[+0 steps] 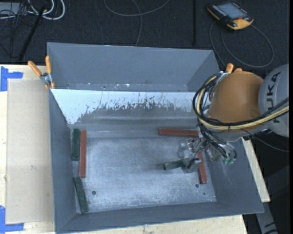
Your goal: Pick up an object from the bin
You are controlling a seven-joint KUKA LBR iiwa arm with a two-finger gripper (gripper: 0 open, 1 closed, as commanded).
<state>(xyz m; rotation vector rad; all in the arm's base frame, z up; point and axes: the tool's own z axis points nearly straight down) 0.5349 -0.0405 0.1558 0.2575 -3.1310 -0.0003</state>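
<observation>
My claw [191, 156] low, right side of bin [136, 72], above dark flat stick [175, 166]; opening, hold: cannot tell. Stick likely light, stiff, thin; I'd pinch across narrow width, mid-length.

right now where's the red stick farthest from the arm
In the camera view the red stick lies by the bin's left wall, just right of a dark green stick, with a second green stick towards the front-left corner.

Scuffed matt grey metal bin [136, 189]; matt, possibly wooden, red-brown sticks [82, 155].
</observation>
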